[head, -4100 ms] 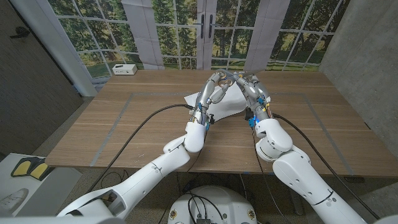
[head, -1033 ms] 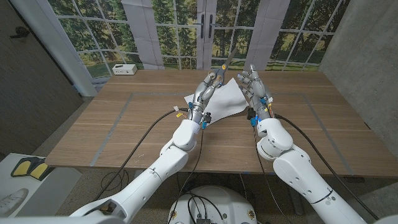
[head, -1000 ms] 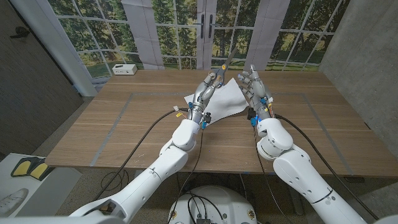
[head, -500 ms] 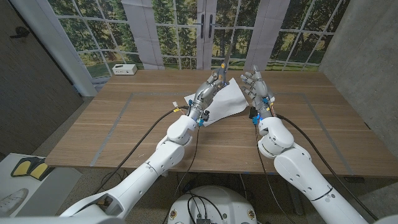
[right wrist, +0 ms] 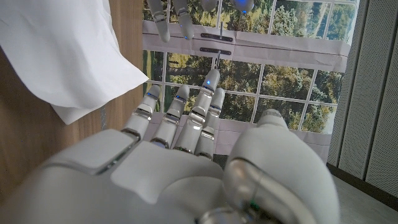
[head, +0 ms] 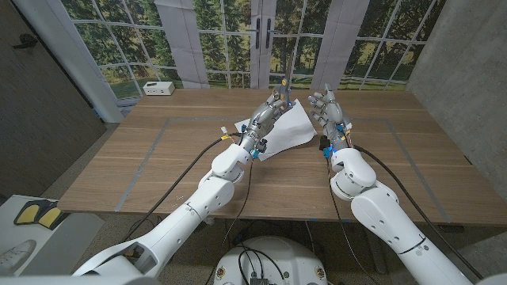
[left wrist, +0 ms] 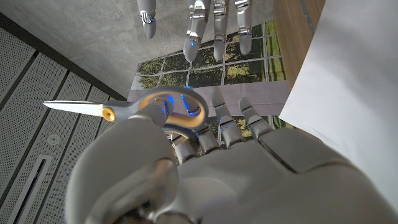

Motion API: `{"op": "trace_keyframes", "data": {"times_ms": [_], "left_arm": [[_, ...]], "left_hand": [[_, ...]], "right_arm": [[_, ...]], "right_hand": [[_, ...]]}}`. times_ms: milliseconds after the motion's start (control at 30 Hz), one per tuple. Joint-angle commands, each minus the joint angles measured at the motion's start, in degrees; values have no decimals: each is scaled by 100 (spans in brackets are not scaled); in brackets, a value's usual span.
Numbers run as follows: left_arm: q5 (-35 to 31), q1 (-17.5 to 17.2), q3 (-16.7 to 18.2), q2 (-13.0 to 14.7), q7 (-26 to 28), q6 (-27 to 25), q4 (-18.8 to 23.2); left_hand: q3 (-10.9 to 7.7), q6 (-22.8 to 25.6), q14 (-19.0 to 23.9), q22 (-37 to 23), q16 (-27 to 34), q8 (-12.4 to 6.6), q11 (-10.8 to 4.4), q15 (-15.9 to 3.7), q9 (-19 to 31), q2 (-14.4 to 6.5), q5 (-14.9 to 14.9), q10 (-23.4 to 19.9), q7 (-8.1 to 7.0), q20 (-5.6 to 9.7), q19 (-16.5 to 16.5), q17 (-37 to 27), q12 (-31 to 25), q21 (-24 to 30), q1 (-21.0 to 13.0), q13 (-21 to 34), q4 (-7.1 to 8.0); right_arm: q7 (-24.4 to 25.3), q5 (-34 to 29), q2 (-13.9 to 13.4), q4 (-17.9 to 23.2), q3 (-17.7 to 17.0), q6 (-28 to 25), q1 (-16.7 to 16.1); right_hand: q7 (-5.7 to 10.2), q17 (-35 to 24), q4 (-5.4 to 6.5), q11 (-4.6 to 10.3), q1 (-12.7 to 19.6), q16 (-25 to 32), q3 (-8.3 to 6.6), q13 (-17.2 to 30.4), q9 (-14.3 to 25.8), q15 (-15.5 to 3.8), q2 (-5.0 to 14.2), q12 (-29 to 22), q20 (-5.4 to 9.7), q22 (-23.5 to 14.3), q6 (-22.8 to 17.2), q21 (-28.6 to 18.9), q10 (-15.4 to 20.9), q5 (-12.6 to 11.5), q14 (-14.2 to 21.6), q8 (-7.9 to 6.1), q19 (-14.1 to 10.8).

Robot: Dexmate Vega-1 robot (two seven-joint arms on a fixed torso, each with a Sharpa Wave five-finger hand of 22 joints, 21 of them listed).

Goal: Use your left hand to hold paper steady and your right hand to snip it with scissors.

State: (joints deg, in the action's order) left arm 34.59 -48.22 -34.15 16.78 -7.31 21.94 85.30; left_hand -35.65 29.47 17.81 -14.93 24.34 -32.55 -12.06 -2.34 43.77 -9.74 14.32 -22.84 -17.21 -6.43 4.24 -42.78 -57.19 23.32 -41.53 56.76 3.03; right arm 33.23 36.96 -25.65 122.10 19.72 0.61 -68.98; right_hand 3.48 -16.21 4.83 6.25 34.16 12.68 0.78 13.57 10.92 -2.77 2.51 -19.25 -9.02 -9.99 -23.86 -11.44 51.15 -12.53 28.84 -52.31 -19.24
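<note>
A white sheet of paper (head: 293,131) lies on the wooden table (head: 158,158) between my two hands. My left hand (head: 268,117) is raised over the sheet's left part and grips the scissors (head: 285,85), whose blades point up and away. In the left wrist view the scissors (left wrist: 163,106) have grey and orange handles inside my left hand (left wrist: 186,168), with the paper (left wrist: 348,81) beside it. My right hand (head: 326,107) stands just right of the sheet, fingers apart and holding nothing. The right wrist view shows my right hand (right wrist: 180,155) next to the paper (right wrist: 56,43).
A small white box (head: 159,88) sits at the table's far left corner. Large windows and a door stand behind the far edge. Black cables run along both forearms over the near part of the table. Bare wood stretches to the left and right of the hands.
Four seconds ago both hands were bunched together over the paper. Since then they have parted: the left hand holds the scissors upright and has shifted slightly away, and the right hand has drifted right with fingers spread.
</note>
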Motion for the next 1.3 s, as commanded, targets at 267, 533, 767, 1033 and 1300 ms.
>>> {"op": "trace_keyframes", "data": {"times_ms": [267, 533, 767, 1033, 1300], "left_arm": [[118, 148, -64, -58, -376, 52, -166], [128, 229, -87, -100, -555, 134, -320], [83, 231, -89, -112, -558, 179, -364], [55, 211, -81, -117, -522, 201, -370], [37, 183, -70, -131, -475, 233, -362]], "left_hand": [[-328, 692, -278, 49, -367, 162, 4, -732, -159, 21, -38, 718, 618, -29, -146, 110, 437, 33, 0, -229, 205], [-333, 853, -649, 115, -793, 198, 9, -611, -334, 142, -83, 1579, 679, -81, -311, 441, 1312, 33, -14, -741, -7], [-269, 1105, -872, 150, -1026, 195, 4, -563, -496, 319, -146, 1753, 804, -124, -374, 723, 1741, 41, -95, -1054, -301], [-21, 1454, -956, 182, -1071, 204, 1, -559, -705, 522, -208, 1725, 859, -132, -403, 892, 2058, 52, -261, -1350, -676], [183, 1651, -950, 201, -1075, 199, 0, -573, -816, 709, -223, 1658, 842, -120, -398, 995, 2219, 62, -282, -1514, -817]], "right_arm": [[0, 84, -106, 42, -58, -96, 3], [14, 85, -128, 61, -64, -117, 8], [19, 98, -143, 65, -63, -147, 20], [12, 117, -153, 60, -55, -167, 30], [5, 121, -148, 58, -40, -152, 27]], "right_hand": [[-19, 31, 17, 4, 12, -43, -27, -3, -5, -368, 32, -61, -6, -14, -77, 4, -2, -70, 23, 72, -43], [0, 53, 7, 11, 25, -50, -28, -9, -6, -371, 44, -69, -4, -14, -147, 6, -7, -82, 22, 100, -46], [-5, 70, 3, 15, 30, -54, -29, -14, -6, -378, 58, -76, -2, -14, -197, 8, -9, -92, 25, 128, -46], [0, 88, 1, 23, 28, -60, -22, -17, -6, -373, 62, -83, -2, -14, -241, 9, -15, -99, 23, 161, -47], [-2, 107, -4, 23, 32, -62, -20, -21, -6, -372, 71, -90, 5, -14, -271, 12, -25, -107, 26, 203, -44]]}}
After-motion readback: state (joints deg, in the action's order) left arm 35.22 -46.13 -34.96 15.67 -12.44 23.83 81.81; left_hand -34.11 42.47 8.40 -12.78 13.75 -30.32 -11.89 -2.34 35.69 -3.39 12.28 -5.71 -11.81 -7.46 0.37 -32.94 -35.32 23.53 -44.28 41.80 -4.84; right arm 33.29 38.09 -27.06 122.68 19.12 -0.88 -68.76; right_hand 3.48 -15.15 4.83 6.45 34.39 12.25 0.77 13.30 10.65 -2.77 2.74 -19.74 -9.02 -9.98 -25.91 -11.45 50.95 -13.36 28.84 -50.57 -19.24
